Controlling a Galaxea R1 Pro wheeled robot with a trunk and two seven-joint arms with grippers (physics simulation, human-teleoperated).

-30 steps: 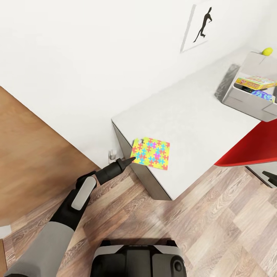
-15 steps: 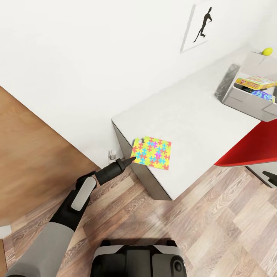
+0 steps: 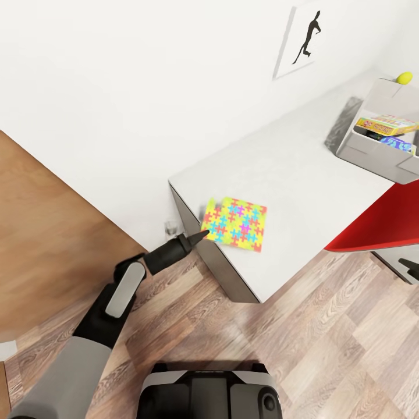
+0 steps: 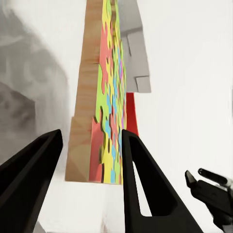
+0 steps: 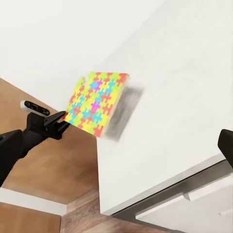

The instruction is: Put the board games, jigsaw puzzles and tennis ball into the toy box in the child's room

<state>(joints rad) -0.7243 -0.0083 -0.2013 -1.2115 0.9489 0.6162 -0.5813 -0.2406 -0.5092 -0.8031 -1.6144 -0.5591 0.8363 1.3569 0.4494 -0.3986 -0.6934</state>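
left pincer (image 3: 201, 235) closed on corner | tilted multicoloured cardboard jigsaw puzzle (image 3: 235, 223) above white worktop (image 3: 302, 186) | likely light, stiff; pinch overhanging edge

Head view looks down from above; the left wrist view sits close at the jigsaw puzzle (image 3: 235, 223) corner, the right one sees the whole puzzle from further off.

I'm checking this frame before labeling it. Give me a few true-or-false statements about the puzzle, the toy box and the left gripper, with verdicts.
1. The jigsaw puzzle is held near the table's corner. True.
2. The left gripper is at the puzzle's edge, fingers closed on it. True.
3. The toy box holds nothing. False: colourful boxes show inside it.
4. The tennis ball lies on the floor. False: it sits up behind the toy box.
5. The puzzle is plain white. False: it is multicoloured.
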